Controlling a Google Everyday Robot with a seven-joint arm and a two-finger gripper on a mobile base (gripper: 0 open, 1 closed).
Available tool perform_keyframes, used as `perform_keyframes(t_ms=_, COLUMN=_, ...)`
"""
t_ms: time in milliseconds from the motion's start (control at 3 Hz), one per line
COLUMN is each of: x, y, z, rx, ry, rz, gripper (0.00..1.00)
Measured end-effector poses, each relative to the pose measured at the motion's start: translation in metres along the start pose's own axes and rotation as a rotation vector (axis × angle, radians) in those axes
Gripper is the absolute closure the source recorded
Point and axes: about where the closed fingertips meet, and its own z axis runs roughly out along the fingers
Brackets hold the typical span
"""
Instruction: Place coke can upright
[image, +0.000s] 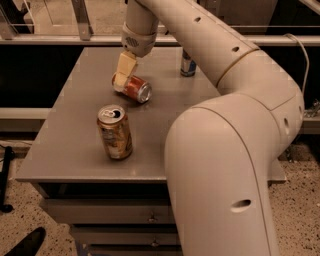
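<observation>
The coke can (136, 88) is red-orange with a silver end and lies on its side on the grey table (70, 125), its silver end facing right and toward the front. My gripper (121, 80) comes down from above at the can's left, rear end, its tan fingers (124, 70) right against the can. The arm (230, 150) fills the right half of the view.
An orange-brown patterned can (115, 132) stands upright in front of the coke can, near the table's front. A blue-and-silver can (188, 65) stands at the back right, partly hidden by the arm. A drawer front (110, 216) sits below the tabletop.
</observation>
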Motion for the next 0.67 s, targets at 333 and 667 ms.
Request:
perform_keyframes(t_ms=333, x=0.001, y=-0.001, z=0.022, rx=0.006, ry=0.028, rz=0.099, gripper=0.00)
perform_keyframes(t_ms=667, x=0.004, y=0.000, z=0.033, rx=0.004, ry=0.045, rz=0.150, gripper=0.00)
